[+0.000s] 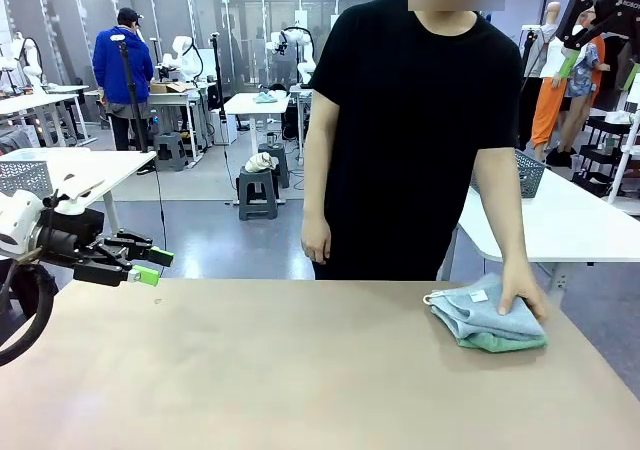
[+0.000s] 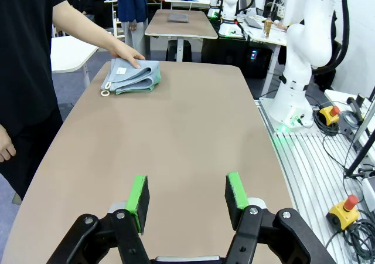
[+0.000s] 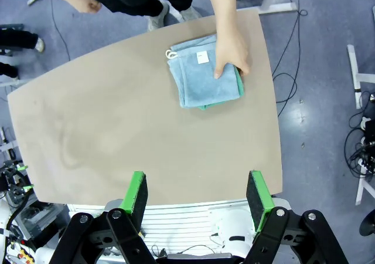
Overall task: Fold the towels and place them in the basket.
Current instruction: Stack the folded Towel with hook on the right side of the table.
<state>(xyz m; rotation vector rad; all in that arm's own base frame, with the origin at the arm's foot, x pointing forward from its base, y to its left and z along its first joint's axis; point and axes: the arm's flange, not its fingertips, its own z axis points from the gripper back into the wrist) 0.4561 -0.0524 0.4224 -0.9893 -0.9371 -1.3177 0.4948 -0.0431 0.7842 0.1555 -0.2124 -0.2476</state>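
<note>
Two folded towels lie stacked at the table's far right. The pale blue towel (image 1: pixel 475 308) (image 2: pixel 130 75) (image 3: pixel 196 82) is on top, and the green towel (image 1: pixel 505 342) (image 2: pixel 140 88) (image 3: pixel 239 87) peeks out under it. A person's hand (image 1: pixel 522 295) (image 3: pixel 231 53) rests flat on the stack. My left gripper (image 1: pixel 152 267) (image 2: pixel 187 189) hovers open and holding nothing at the table's left edge, far from the towels. High above the right side, my right gripper (image 1: pixel 600 68) (image 3: pixel 197 190) is open too, looking down on the stack. The dark mesh basket (image 1: pixel 530 175) stands on a white table behind the person's arm.
The person stands at the far edge, the other hand (image 1: pixel 315 240) hanging by the side. A paler mesh basket (image 1: pixel 25 177) sits on a table at the left. The right arm's white base (image 2: pixel 302 47) rises beside the table. The tan tabletop (image 1: pixel 300 370) is bare in the middle.
</note>
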